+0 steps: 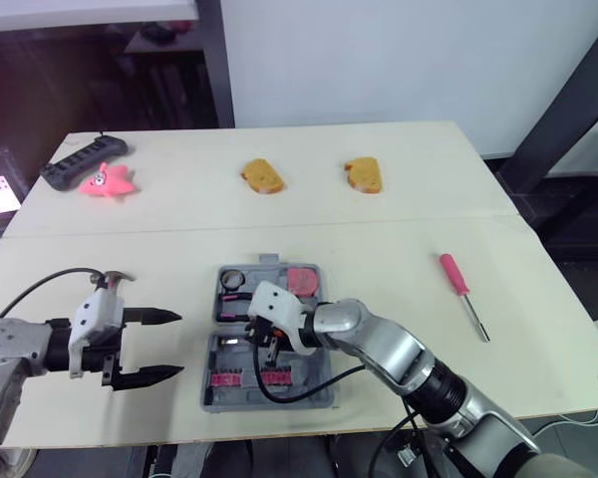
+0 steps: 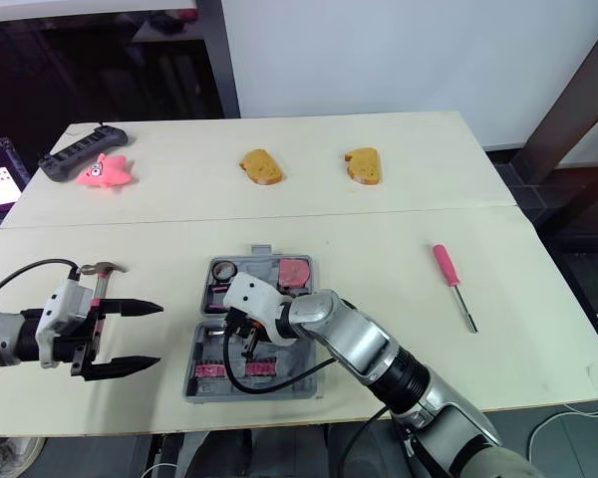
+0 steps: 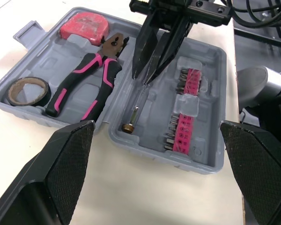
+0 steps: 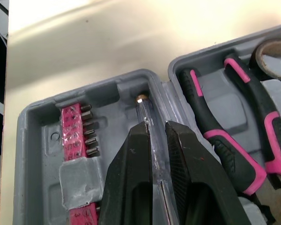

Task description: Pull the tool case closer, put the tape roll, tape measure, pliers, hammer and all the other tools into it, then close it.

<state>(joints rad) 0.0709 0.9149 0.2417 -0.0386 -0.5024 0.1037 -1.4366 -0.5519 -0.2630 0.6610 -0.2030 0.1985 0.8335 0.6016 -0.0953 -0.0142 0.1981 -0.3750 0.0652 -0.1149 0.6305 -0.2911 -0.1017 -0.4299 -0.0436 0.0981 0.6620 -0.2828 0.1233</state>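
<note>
1. Head views: my left gripper (image 1: 148,347) hangs over the tabletop (image 1: 399,199) just beside the open tool case (image 1: 314,396). Its jaws are spread wide and hold nothing. My right gripper (image 1: 264,344) reaches down into the case's near half. The hammer (image 2: 102,269) lies just beyond my left gripper. A pink screwdriver (image 1: 462,293) lies well apart, on my right.
2. Left wrist view: between my own wide-set fingers (image 3: 61,178) I can see what is packed in the case. The tape roll (image 3: 28,91), pliers (image 3: 91,79) and tape measure (image 3: 84,28) sit in the far half. Pink bit strips (image 3: 185,108) sit in the near half.
3. Right wrist view: up close, my fingers (image 4: 131,164) are pinched on a clear-handled tool (image 4: 146,117). It lies in the groove beside the bits, with its brass tip pointing away from my wrist.
</note>
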